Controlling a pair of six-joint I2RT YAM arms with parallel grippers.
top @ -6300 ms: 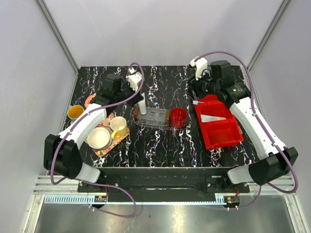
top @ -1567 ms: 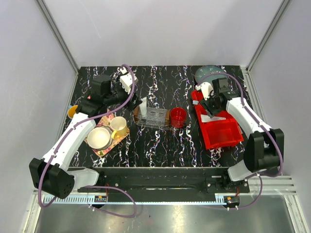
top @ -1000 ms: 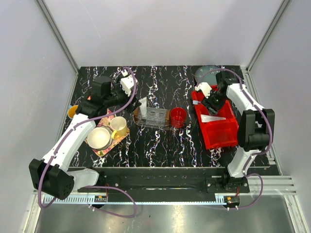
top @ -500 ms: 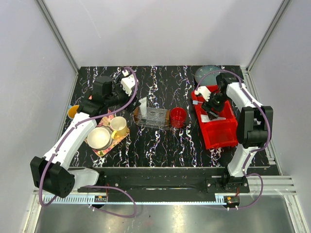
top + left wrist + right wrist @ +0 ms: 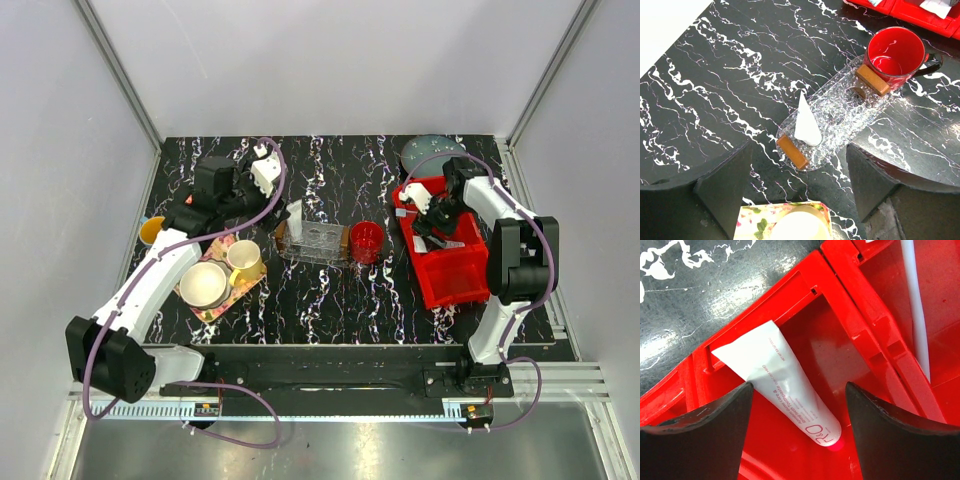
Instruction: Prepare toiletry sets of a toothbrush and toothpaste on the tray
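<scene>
The black marble-look surface has white veins and looks glossy and hard. The biggest thing on it is the red plastic compartment bin at the right of the overhead view, with stiff walls and dividers.

Mid-frame sits the clear tray, ribbed see-through plastic with brown wood-look handles at both ends. A red mug touches its upper-right handle.

One toothpaste tube stands tilted at the tray's lower-left end. The left hand hovers above it, jaws wide apart, nothing in them.

The other toothpaste lies flat in a bin compartment, centre of the right wrist view, crimped end upper left, cap toward the bottom. The right hand is spread wide either side of it, gripping nothing yet.

That tube looks light, soft and squashy with a slick skin, so I'd pinch gently across the middle.

The toothbrush is the slim pale stick in the next compartment, upper right. It looks stiff, thin and light, so probably fiddly to lift off the bin floor.
</scene>
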